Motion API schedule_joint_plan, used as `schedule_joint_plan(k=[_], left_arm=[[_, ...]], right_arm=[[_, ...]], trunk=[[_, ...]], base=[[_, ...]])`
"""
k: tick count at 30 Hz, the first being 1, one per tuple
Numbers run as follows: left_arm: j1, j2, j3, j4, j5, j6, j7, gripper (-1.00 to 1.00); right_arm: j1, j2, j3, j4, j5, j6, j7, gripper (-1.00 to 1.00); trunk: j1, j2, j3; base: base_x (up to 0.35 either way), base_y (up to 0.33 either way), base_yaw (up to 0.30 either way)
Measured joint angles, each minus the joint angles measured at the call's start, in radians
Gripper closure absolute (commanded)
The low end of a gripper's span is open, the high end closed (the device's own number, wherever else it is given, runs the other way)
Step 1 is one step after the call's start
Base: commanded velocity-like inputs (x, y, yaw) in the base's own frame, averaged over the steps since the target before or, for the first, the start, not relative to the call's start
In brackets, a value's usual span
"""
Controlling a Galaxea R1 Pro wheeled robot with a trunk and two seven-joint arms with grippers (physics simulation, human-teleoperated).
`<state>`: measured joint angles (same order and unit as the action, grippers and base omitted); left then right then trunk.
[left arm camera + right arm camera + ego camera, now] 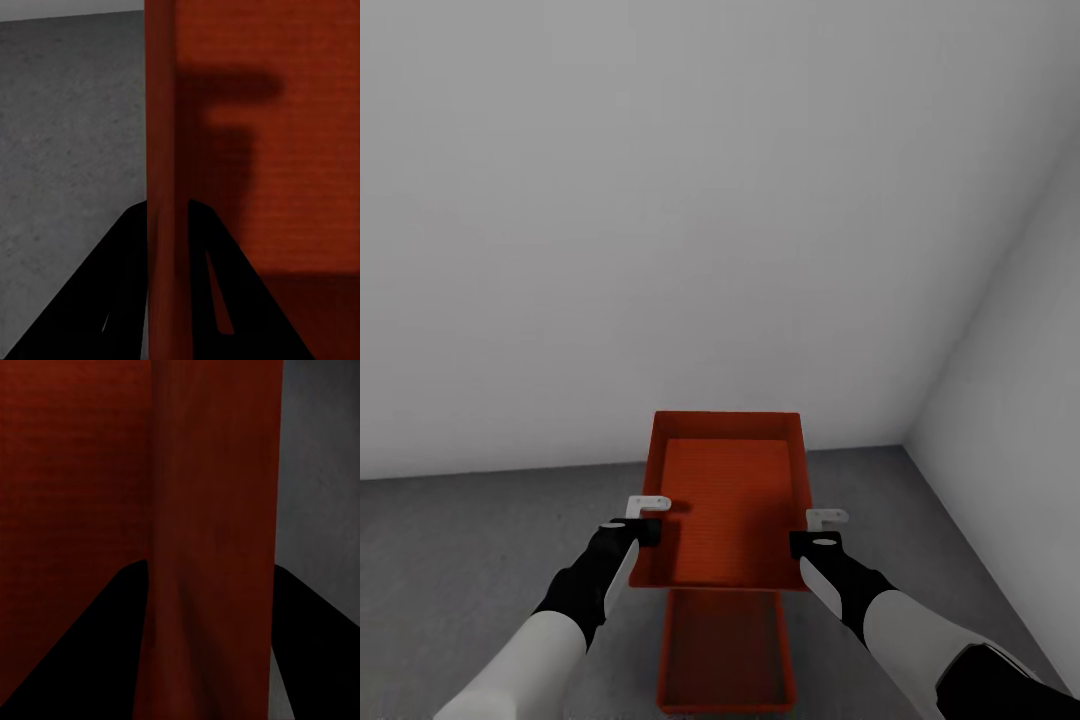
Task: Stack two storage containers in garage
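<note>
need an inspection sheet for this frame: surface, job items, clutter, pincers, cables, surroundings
Surface: dark grey speckled concrete floor, bare where visible.
Job's things: upper red-orange open plastic bin held up between both arms; second matching red-orange bin lies on the floor below it, partly covered by it. Contact between the two cannot be told.
Clutter: nothing seen.
Pincers: left pincer straddles the upper bin's left wall, one finger either side, shut on it; right pincer does the same on the right wall.
Cables: nothing seen.
Surroundings: plain white walls meeting in a corner at the right.
</note>
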<state>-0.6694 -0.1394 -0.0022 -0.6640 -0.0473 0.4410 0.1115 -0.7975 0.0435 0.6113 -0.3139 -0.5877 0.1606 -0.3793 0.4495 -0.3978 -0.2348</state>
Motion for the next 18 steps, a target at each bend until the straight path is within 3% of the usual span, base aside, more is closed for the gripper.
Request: schedule_joint_plan(k=[18], left_arm=[[-0.001,-0.001,0.000,0.000,0.001,0.000,0.002,1.00]], right_arm=[[0.000,-0.001,0.001,-0.001,-0.001,0.000,0.001,1.00]], trunk=[[0.000,0.000,-0.029]], base=[[0.000,0.000,0.000]])
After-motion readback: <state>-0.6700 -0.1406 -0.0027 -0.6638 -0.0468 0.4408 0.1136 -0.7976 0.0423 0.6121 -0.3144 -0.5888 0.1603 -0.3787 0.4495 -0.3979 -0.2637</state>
